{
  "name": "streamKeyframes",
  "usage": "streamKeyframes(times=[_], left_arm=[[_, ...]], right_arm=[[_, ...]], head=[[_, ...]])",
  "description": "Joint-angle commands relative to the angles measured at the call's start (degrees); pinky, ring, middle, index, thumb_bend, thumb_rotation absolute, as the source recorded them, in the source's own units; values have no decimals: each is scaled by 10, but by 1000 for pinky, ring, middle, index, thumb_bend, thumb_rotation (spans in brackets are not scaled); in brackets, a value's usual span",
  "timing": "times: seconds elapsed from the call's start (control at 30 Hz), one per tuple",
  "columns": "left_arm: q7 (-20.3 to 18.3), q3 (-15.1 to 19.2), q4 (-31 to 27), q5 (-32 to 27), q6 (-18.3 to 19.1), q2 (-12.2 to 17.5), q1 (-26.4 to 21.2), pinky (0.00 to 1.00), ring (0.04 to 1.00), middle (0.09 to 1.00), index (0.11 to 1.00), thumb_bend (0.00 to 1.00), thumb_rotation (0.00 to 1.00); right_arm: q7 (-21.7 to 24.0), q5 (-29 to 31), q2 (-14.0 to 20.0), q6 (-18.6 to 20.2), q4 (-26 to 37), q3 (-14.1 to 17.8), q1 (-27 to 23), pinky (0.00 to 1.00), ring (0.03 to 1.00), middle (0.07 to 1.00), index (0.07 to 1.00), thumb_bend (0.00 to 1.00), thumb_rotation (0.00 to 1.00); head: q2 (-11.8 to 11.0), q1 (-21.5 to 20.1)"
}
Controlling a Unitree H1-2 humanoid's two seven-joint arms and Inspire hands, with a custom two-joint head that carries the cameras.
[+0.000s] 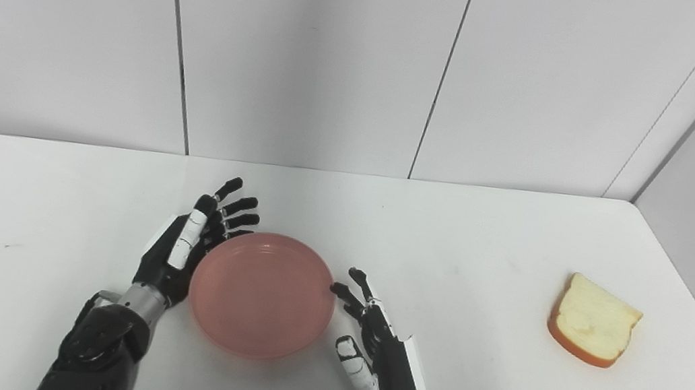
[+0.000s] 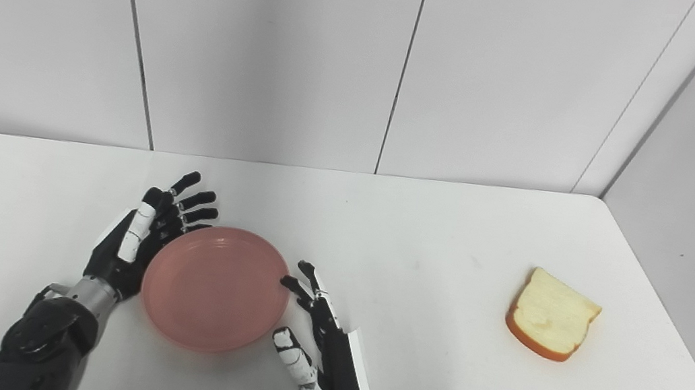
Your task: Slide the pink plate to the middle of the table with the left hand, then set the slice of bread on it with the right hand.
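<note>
Left eye view: pink plate (image 1: pixel 262 295) seemingly against left robot hand (image 1: pixel 185 247).

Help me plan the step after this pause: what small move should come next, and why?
Probably send the right hand toward the slice of crusted white bread. The round pink plate already sits about mid-table, empty, with the open left hand beside its left rim; the bread lies untouched near the white table's right edge.

Round pink plate (image 1: pixel 262 295) lies flat, left of centre — bread slice (image 1: pixel 594 320) far right, well apart.
</note>
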State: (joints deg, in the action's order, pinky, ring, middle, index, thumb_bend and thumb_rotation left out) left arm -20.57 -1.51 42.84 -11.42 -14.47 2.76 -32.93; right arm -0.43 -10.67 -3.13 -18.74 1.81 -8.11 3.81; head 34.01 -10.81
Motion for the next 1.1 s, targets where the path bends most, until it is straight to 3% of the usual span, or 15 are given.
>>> streamKeyframes(times=[0.0,0.17,0.4,0.57,0.67,0.77,0.87,0.97,1.07], left_arm=[[3,-2,28,5,16,-15,26,746,798,840,895,905,885],[6,-1,38,6,9,-22,24,742,799,835,884,903,886],[6,2,53,7,2,-22,21,738,795,842,888,885,889],[3,2,65,8,-5,-22,16,739,803,851,896,881,894],[4,1,71,10,-9,-23,13,738,803,849,897,872,897],[5,3,82,9,-14,-26,9,741,803,846,897,870,893],[5,4,88,12,-19,-28,6,745,800,842,894,874,891],[6,6,92,13,-21,-28,5,743,799,843,894,869,891],[9,5,88,19,-23,-26,6,738,802,845,900,883,897]], right_arm=[[2,4,7,2,17,2,12,906,882,835,920,701,879],[-1,24,20,-11,31,15,21,917,898,856,926,691,848],[1,73,28,1,91,46,23,949,936,892,922,748,756],[6,65,60,15,133,68,9,951,941,886,932,775,699],[19,65,104,18,142,86,-8,944,937,888,947,806,591],[31,48,160,-5,127,108,-26,934,942,906,987,835,541],[53,45,240,-28,88,132,-55,988,991,960,999,899,471],[77,9,331,-54,47,149,-85,1000,1000,998,1000,952,483],[115,-18,425,-72,19,141,-118,994,1000,1000,1000,963,415]], head=[[0,0],[-1,1],[-1,2],[-4,3],[-6,4],[-11,6],[-13,7],[-13,7],[-15,5]])
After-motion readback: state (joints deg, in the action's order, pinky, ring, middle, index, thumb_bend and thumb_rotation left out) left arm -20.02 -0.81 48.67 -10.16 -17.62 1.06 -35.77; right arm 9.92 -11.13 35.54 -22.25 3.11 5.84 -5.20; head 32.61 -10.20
